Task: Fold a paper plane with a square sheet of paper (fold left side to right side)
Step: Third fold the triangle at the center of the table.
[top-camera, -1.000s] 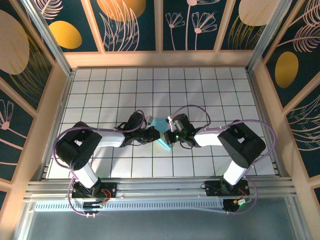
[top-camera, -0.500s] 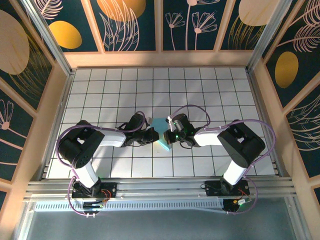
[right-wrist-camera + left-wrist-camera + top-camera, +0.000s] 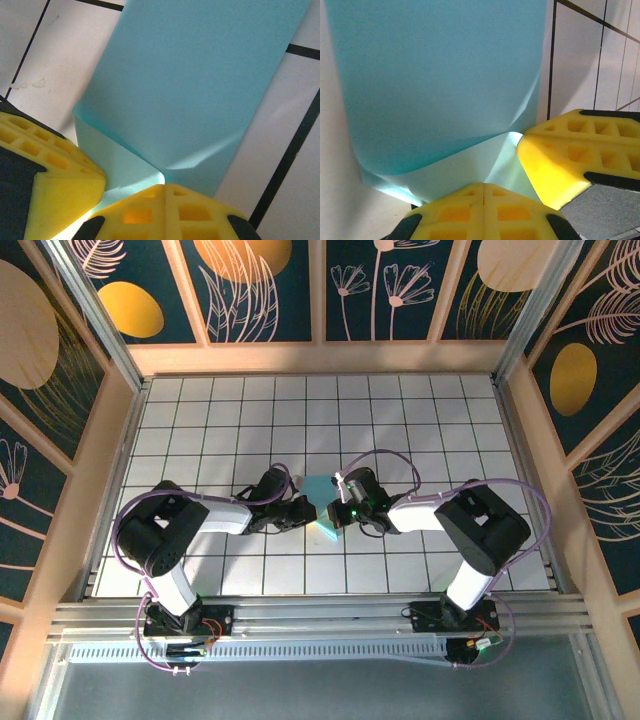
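The square sheet of paper [image 3: 320, 489] is light cyan and lies bent at mid-table, where both arms meet. My left gripper [image 3: 311, 509] comes in from the left and my right gripper [image 3: 334, 512] from the right, their tips almost touching. In the left wrist view the sheet [image 3: 445, 75] curves up from my shut left gripper [image 3: 484, 187], and creases run out from the seam between the yellow pads. The right gripper's fingers [image 3: 570, 160] sit close beside. In the right wrist view the sheet [image 3: 200, 75] bends the same way out of my shut right gripper [image 3: 165, 187].
The white gridded table [image 3: 200, 430] spreads out around the arms. Wooden walls [image 3: 320, 358] close it in at the back and both sides. An aluminium rail [image 3: 320, 618] with both arm bases runs along the near edge.
The left arm's elbow has shifted slightly right. Both gripper tips stay together at the paper, whose pale lower strip looks a little shorter.
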Tool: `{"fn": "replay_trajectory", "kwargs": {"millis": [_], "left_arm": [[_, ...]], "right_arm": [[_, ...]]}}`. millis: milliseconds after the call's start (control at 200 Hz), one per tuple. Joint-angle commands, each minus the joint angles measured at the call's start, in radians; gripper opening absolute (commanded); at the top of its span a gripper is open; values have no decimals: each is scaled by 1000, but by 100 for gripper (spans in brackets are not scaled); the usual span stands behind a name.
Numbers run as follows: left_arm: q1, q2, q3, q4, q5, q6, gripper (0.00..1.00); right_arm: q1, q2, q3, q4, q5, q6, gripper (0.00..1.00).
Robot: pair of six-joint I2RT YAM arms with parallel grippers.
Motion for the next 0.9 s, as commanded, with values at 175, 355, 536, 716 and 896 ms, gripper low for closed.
{"fn": "replay_trajectory", "kwargs": {"millis": [175, 355, 536, 716, 896], "left_arm": [[-3, 29, -11, -83, -59, 4, 3], [-3, 45, 2, -143, -93, 0, 1], [-3, 64, 10, -173, -103, -1, 0], [-3, 68, 8, -178, -106, -6, 0], [-3, 68, 12, -176, -106, -8, 0]], "right_arm": [[-3, 40, 13, -72, -12, 8, 0], [-7, 18, 52, -81, -21, 21, 0], [-27, -10, 83, -74, -39, 37, 8], [-54, -63, 91, -102, -39, 54, 25], [-91, -162, 74, -205, -71, 83, 35]]}}
